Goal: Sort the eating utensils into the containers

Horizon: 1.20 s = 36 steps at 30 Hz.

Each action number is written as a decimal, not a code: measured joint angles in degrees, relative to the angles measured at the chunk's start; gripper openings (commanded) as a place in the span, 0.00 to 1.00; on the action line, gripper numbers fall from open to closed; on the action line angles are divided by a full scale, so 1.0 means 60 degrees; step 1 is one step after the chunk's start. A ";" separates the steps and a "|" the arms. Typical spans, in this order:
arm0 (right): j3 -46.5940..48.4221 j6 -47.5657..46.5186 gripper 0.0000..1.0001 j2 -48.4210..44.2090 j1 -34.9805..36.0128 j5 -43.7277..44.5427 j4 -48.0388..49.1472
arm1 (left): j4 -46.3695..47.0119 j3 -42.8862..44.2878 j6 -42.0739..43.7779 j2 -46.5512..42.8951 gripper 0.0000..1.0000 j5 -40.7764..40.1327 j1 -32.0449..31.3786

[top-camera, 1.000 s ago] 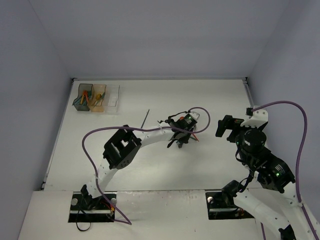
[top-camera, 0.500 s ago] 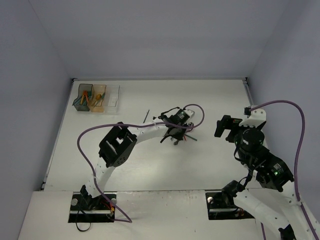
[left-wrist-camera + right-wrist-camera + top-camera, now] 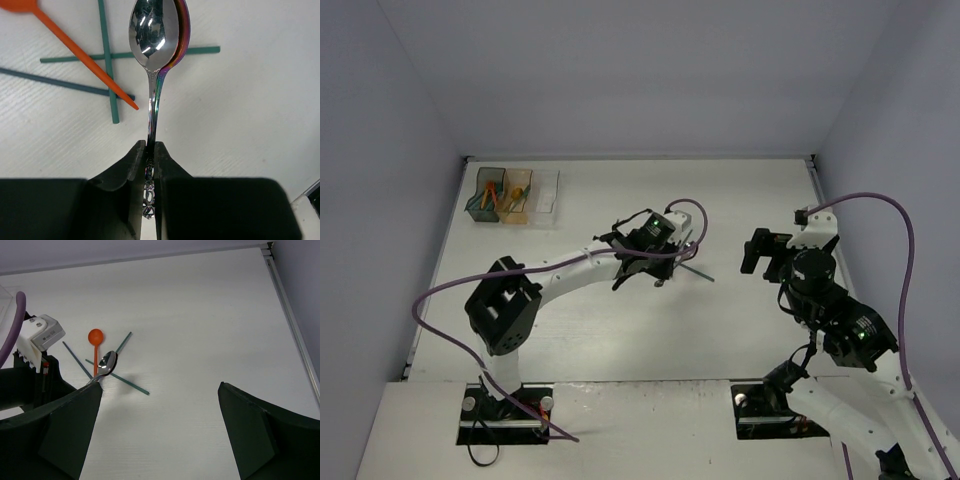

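The left gripper (image 3: 150,148) is pinched tight on the handle of a silver spoon (image 3: 152,35), its two black fingers (image 3: 131,162) closed on either side of the thin stem with almost no gap. The spoon is polished and mirror-bright. Its oval bowl faces the wrist camera, a second, rainbow-coloured spoon is held right behind it, and there is ornate openwork at the handle end between the fingers. It points away from the gripper near the middle of the white table (image 3: 750,190), with its bowl over a small scatter of utensils: an orange spoon (image 3: 65,35) with a long tapering handle, and three thin teal sticks (image 3: 108,75) crossing one another. Whether the silver spoon touches them cannot be told. The right gripper (image 3: 160,432) hovers well to the right of this pile, its fingers spread wide and holding nothing. The containers (image 3: 515,195) sit far off at the table's back left corner, a dark grey, an amber and a clear bin in a row. Orange and teal pieces stand in the first two.
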 measured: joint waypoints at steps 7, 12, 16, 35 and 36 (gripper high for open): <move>-0.0124 0.0008 1.00 0.0058 0.0000 -0.0233 -0.0001 | 0.0377 -0.1980 -0.0394 -0.0498 0.00 -0.0617 0.0017; -0.0129 0.0070 1.00 0.0207 0.0000 -0.0335 0.0000 | 0.0354 -0.2606 -0.0627 -0.0962 0.23 -0.1306 0.0058; -0.0130 0.0110 1.00 0.0411 0.0000 -0.0468 0.0000 | 0.0480 -0.2913 -0.0851 -0.1610 0.43 -0.1887 0.0116; -0.0135 0.0143 1.00 0.0609 0.0000 -0.0627 0.0000 | 0.0504 -0.2304 -0.1133 -0.0948 0.35 -0.1757 0.0162; -0.0137 0.0143 1.00 0.0606 0.0000 -0.0627 0.0000 | 0.0383 -0.2206 -0.1352 -0.0878 0.35 -0.1857 0.0061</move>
